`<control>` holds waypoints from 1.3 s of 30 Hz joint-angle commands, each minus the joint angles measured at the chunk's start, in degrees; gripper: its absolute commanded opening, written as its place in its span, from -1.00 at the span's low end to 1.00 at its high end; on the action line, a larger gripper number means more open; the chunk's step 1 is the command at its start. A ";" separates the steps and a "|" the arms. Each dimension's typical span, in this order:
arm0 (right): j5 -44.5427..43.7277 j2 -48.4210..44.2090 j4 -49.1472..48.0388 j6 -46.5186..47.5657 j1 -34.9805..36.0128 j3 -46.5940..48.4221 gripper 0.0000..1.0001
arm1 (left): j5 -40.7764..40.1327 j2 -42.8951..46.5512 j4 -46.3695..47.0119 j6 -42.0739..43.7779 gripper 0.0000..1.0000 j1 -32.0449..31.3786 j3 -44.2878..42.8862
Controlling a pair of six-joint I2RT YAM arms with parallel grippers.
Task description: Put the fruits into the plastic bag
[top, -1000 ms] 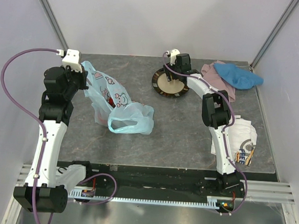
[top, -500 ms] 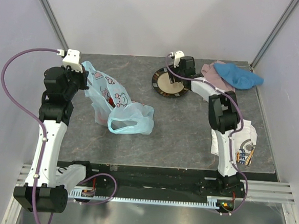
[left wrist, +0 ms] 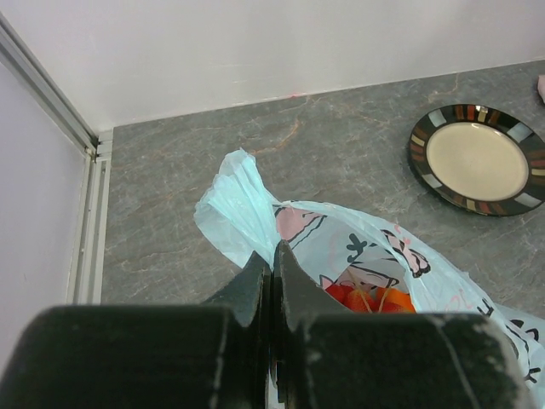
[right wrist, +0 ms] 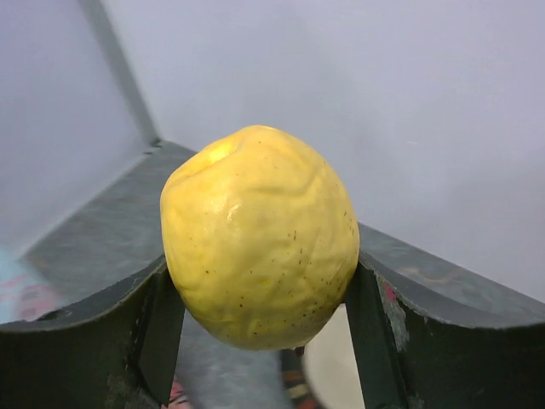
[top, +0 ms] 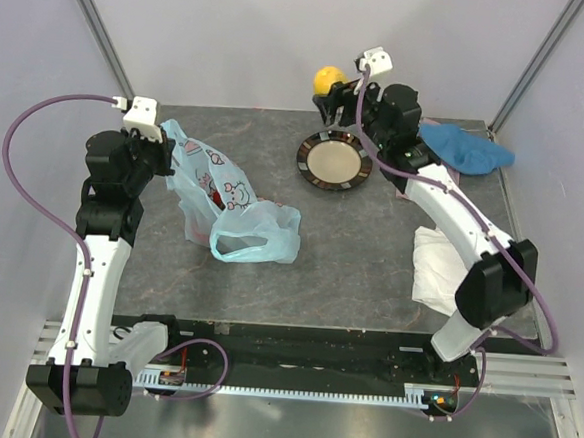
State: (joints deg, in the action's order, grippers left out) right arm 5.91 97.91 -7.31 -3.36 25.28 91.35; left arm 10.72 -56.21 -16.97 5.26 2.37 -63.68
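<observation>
My right gripper (top: 333, 94) is shut on a yellow lemon (top: 328, 79) and holds it high above the far edge of the table, behind the plate; in the right wrist view the lemon (right wrist: 260, 237) fills the gap between the fingers. My left gripper (top: 162, 142) is shut on the upper edge of the light-blue plastic bag (top: 228, 200), holding it up at the left. In the left wrist view the bag (left wrist: 341, 247) lies below the closed fingers, and red and orange fruits (left wrist: 370, 298) show inside it.
A dark-rimmed beige plate (top: 334, 161) lies bare at the middle back, also in the left wrist view (left wrist: 477, 159). A blue cloth (top: 467, 148) on a pink cloth lies at the back right. A white cloth (top: 439, 269) lies under the right arm.
My right gripper has lifted from the plate with the lemon and risen up and back. The plate now lies bare. The left gripper and bag have not moved.
</observation>
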 commanded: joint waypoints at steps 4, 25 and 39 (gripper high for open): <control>5.86 -8.34 -3.50 -7.63 13.03 -5.74 -0.10 | 1.41 0.83 2.65 -0.86 -0.97 -0.17 -0.22; 1.31 12.92 -5.09 -21.96 30.35 11.56 -0.13 | 1.85 1.89 3.09 -1.12 -0.97 -0.26 -0.04; -13.02 21.71 19.69 -18.98 31.59 25.53 -0.11 | 2.29 2.06 3.08 -1.21 -0.97 -0.18 -0.30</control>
State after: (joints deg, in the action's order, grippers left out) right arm -1.69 117.84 5.04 -23.99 56.51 112.49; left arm 11.44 -55.07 -16.12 5.23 2.37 -63.68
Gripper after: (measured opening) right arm 0.740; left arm 0.029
